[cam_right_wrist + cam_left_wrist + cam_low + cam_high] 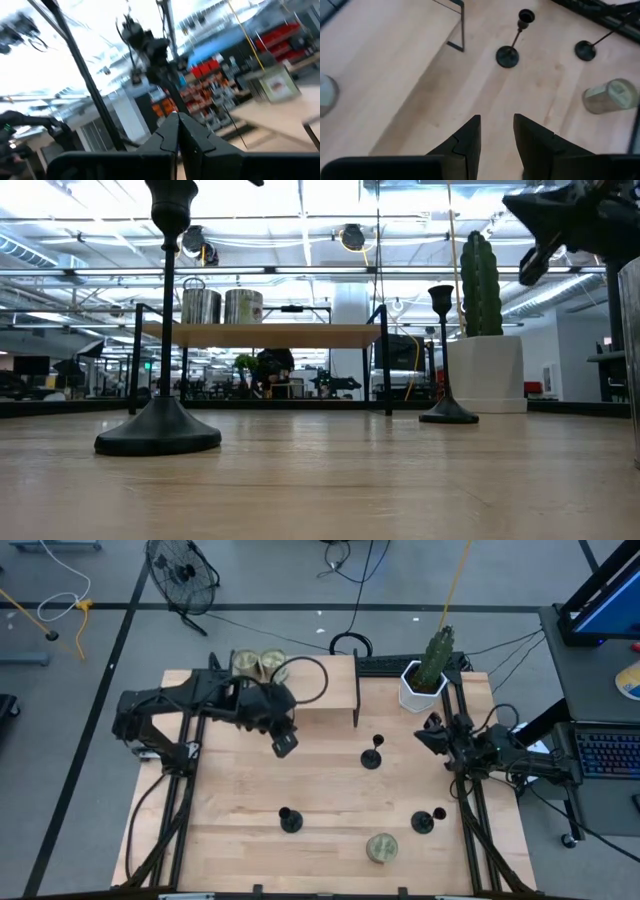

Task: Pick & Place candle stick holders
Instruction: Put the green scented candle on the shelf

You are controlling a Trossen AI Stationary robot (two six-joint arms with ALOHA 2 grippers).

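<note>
Left end effector [284, 744] hovers with fingers apart, holding nothing; right end effector [432, 732] seems closed, waiting at the surface edge. Nearest holder [372, 754] stands mid-surface: descend straight, grip the stem.

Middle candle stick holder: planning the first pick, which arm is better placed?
Left. The left gripper hangs open over the table facing that candle stick holder; the right gripper is shut at the table's edge.
</note>
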